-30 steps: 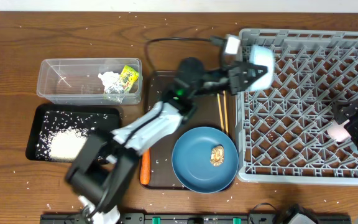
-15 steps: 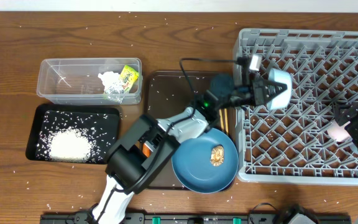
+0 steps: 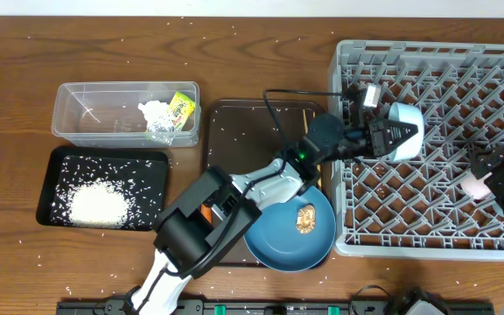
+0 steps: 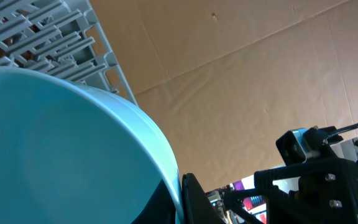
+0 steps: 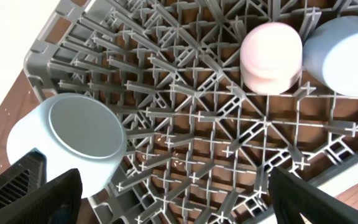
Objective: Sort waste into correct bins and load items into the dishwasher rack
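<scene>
Left fingers [image 3: 381, 138] are clamped on the pale-blue bowl [image 3: 406, 131], tipped sideways over the left half of the dishwasher rack [image 3: 427, 49]. Right fingers [image 5: 42, 193] spread wide at the rack's right edge, just beside the pink cup [image 5: 271, 56].

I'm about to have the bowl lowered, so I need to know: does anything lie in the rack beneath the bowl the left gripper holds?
Nothing visible does. The dishwasher rack's lattice near the pale-blue bowl in the left gripper looks bare; the pink cup and light-blue cup stand well apart from it.
</scene>
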Action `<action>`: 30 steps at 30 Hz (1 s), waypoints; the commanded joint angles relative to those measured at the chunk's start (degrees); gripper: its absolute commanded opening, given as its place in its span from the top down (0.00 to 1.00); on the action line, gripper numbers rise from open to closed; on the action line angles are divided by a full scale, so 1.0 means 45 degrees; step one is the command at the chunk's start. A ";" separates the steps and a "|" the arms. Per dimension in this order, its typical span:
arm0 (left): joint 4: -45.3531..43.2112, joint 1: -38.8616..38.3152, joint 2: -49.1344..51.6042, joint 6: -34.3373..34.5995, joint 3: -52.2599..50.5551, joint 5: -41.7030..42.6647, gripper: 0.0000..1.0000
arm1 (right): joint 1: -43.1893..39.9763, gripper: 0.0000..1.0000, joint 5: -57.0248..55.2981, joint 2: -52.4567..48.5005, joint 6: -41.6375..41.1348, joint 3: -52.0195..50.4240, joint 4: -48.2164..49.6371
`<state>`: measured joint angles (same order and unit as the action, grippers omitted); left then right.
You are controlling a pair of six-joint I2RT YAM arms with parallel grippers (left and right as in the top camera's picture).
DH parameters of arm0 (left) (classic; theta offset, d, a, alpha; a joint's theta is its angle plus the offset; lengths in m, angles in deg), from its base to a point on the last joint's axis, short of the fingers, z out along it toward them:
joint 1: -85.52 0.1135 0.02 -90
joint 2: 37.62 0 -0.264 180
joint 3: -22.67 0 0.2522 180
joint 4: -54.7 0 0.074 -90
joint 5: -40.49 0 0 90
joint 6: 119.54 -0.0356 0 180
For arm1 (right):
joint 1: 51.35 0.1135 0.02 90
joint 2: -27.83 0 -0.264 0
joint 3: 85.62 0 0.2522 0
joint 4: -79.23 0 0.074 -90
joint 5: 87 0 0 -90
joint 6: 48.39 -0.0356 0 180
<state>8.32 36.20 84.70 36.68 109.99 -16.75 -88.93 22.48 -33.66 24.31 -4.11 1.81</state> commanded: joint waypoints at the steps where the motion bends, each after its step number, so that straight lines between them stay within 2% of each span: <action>1: -0.0087 -0.0262 0.0039 0.0024 0.0423 -0.0437 0.94 | -0.0063 0.12 -0.0058 -0.0005 0.0389 0.0015 -0.0058; 8: 0.0296 -0.0476 0.0039 0.0010 0.0423 -0.0529 0.94 | -0.0204 0.11 -0.0495 -0.0005 0.0374 0.0019 0.0510; 15: 0.0491 -0.0476 0.0049 -0.0121 0.0423 -0.0777 0.94 | -0.0695 0.09 0.1039 -0.0005 0.0374 0.0019 0.0937; 30: 0.0486 -0.0670 0.0544 0.0175 0.0423 -0.0947 0.93 | -0.0753 0.08 0.1190 -0.0005 0.0379 0.0019 0.1069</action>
<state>10.79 33.43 85.75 36.70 110.49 -19.97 -91.65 26.66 -33.66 25.32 -4.11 6.27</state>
